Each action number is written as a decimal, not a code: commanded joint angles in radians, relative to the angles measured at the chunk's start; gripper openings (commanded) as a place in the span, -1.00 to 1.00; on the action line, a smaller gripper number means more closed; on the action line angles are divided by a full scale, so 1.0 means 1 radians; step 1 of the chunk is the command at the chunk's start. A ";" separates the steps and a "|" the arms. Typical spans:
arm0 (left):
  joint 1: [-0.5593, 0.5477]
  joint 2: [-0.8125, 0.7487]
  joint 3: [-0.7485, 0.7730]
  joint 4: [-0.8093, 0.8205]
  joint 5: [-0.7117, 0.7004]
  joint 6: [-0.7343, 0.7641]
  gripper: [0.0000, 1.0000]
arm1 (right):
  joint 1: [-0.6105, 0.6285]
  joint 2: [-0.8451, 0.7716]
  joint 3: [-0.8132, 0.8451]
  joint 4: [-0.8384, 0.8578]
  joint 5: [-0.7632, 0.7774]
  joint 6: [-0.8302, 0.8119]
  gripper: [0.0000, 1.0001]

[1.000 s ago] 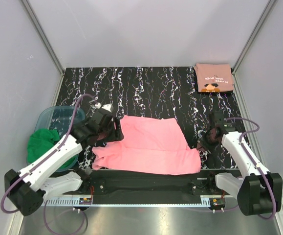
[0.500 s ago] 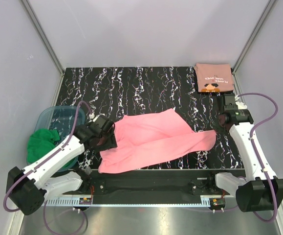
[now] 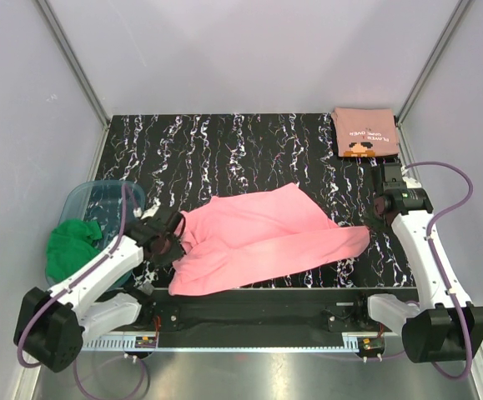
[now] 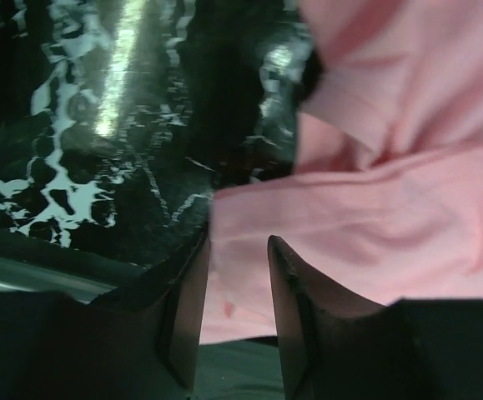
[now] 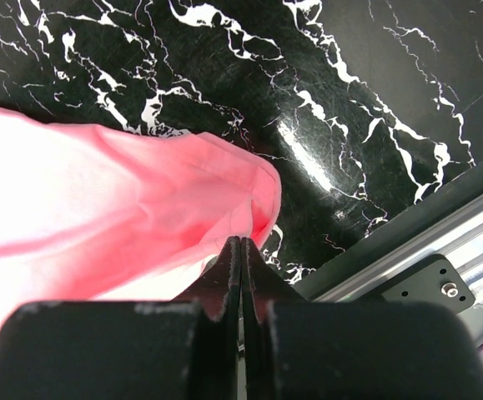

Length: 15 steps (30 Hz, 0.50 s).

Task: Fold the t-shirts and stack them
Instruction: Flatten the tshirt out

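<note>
The plain bright pink t-shirt [image 3: 258,237] lies rumpled across the near middle of the black marbled table [image 3: 224,150]. My right gripper [image 3: 371,221] is shut on its right corner, and the pinched fold shows in the right wrist view [image 5: 183,200] at the closed jaws [image 5: 241,243]. My left gripper [image 3: 173,242] is open at the shirt's left edge. In the left wrist view its fingers [image 4: 238,258] stand apart over pink cloth [image 4: 374,208] without gripping it. The salmon t-shirt [image 3: 364,132] with white lettering lies folded at the back right corner.
A clear bluish tub [image 3: 99,196] stands at the table's left edge, with a green cloth [image 3: 72,246] hanging over its near side. Grey walls close in the table on three sides. A metal rail runs along the near edge [image 5: 441,250].
My right gripper has pulled the shirt's right corner back and to the right, stretching it out. My left gripper has slid near-left along the shirt's left edge. Only my left gripper moved much in the last half second.
</note>
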 commanded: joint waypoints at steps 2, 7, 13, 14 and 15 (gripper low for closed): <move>0.107 -0.007 -0.055 0.097 0.039 -0.005 -0.11 | -0.005 -0.019 0.000 0.015 -0.003 -0.013 -1.00; 0.122 0.013 -0.073 0.153 0.058 0.012 0.02 | -0.007 -0.017 -0.003 0.019 -0.015 -0.016 -1.00; 0.128 0.051 -0.061 0.179 0.065 0.015 -0.03 | -0.005 -0.016 -0.004 0.021 -0.022 -0.019 -1.00; 0.130 0.051 -0.061 0.182 0.068 0.014 -0.07 | -0.007 -0.014 -0.003 0.021 -0.022 -0.021 -1.00; 0.130 0.049 -0.065 0.184 0.073 0.009 -0.10 | -0.005 -0.016 -0.001 0.021 -0.022 -0.020 -1.00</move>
